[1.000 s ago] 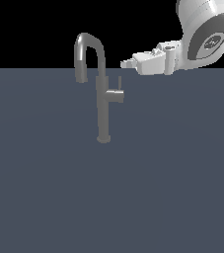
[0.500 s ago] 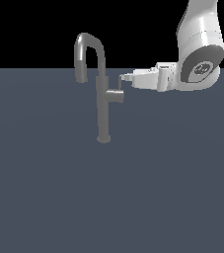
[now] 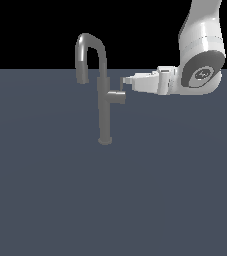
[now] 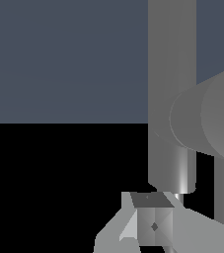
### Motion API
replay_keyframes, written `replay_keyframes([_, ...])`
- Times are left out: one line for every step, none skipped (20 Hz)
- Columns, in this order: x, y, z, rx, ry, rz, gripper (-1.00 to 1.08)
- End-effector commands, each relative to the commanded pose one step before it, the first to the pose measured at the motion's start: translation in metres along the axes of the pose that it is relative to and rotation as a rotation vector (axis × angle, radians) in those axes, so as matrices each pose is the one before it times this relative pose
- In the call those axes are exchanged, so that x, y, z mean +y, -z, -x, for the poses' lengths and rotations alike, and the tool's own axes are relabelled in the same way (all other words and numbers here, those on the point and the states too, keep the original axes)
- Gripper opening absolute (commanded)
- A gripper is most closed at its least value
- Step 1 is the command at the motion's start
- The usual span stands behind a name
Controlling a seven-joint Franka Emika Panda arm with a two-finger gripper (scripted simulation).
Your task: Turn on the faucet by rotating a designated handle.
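My claw (image 3: 126, 80) reaches the handle (image 3: 117, 97) lever pin (image 3: 121, 86) to push it; its opening I cannot tell.

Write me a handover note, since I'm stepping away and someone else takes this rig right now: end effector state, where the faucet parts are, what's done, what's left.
End effector: reaches in from the exterior view's right, tip at the thin lever pin; whether it is open or shut cannot be told.
Faucet: upright on the grey surface, spout hooking toward the exterior view's left.
Handle: stub sticking out toward the exterior view's right, the pin rising from it.
Done: approach to the handle.
Left: confirm contact with the pin, then rotate the handle. No turn is evident yet.
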State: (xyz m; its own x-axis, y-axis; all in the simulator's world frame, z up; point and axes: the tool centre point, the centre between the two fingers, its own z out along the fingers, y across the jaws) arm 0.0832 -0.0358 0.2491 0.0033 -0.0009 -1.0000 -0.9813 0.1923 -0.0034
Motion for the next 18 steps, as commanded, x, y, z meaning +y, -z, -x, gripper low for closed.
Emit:
replay_keyframes([-0.00001,0.00011,0.00010,-0.00016,0.00015,-0.00018,-1.00])
replay_keyframes([0.00259,-0.00002,0.00110,0.00000,0.00000,0.00000,-1.00])
replay_keyframes([0.00261,-0.00002,0.00111,0.00000,0.00000,0.00000,-1.00])
replay_keyframes([0.00263,-0.00002,0.00112,0.00000,0.00000,0.00000,-1.00])
replay_keyframes([0.00265,-0.00002,0.00113,0.00000,0.00000,0.00000,-1.00])
replay_keyframes([0.00266,-0.00002,0.00114,0.00000,0.00000,0.00000,-1.00])
replay_keyframes([0.00268,-0.00002,0.00114,0.00000,0.00000,0.00000,-1.00])
replay_keyframes([0.00270,-0.00002,0.00115,0.00000,0.00000,0.00000,-1.00])
replay_keyframes([0.00271,-0.00002,0.00116,0.00000,0.00000,0.00000,-1.00])
replay_keyframes([0.00273,-0.00001,0.00117,0.00000,0.00000,0.00000,-1.00])
replay_keyframes([0.00275,-0.00001,0.00119,0.00000,0.00000,0.00000,-1.00])
replay_keyframes([0.00000,0.00000,0.00000,0.00000,0.00000,0.00000,-1.00])
replay_keyframes([-0.00353,-0.00003,-0.00259,0.00158,-0.00078,-0.00293,-1.00])
replay_keyframes([0.00300,0.00011,0.00001,0.00000,0.00000,0.00000,-1.00])
replay_keyframes([0.00309,-0.00008,0.00012,-0.00024,0.00013,0.00041,-1.00])
replay_keyframes([0.00304,0.00011,0.00001,0.00000,0.00000,0.00000,-1.00])
replay_keyframes([0.00313,-0.00008,0.00012,-0.00023,0.00013,0.00041,-1.00])
replay_keyframes([0.00315,-0.00008,0.00012,-0.00023,0.00013,0.00041,-1.00])
